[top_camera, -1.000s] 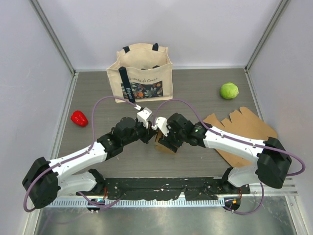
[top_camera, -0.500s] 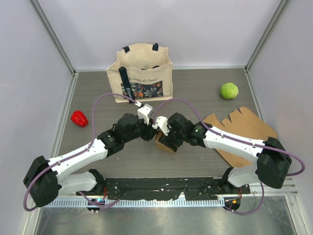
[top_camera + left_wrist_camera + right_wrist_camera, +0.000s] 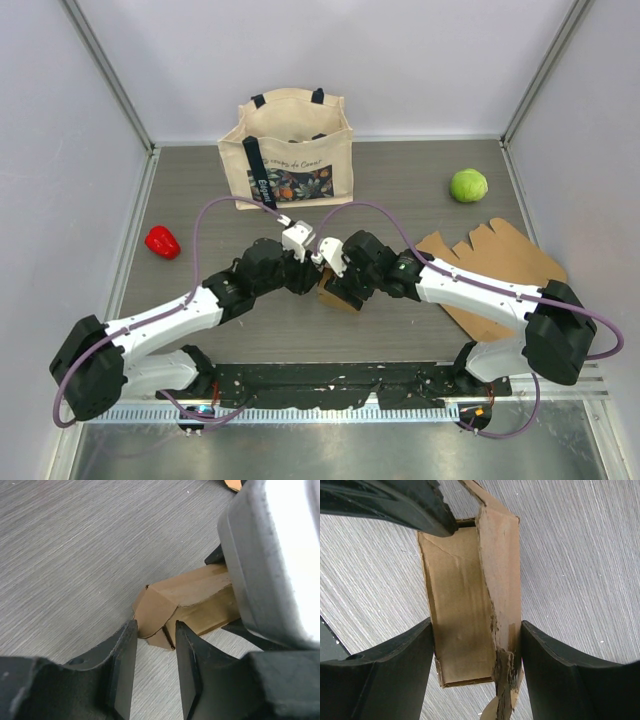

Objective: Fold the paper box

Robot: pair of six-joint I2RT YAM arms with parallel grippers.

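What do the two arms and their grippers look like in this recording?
The left arm and right arm match: white shell links joined by bulky black joints. A thin purple cable loops off each arm. Small white blocks sit at the wrists. The left gripper and right gripper have broad matte black fingers. No markings are visible.

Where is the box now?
Top view: the box sits in the middle of the table, in front of the bag, the right pincer around it and the left pincer at its left end.
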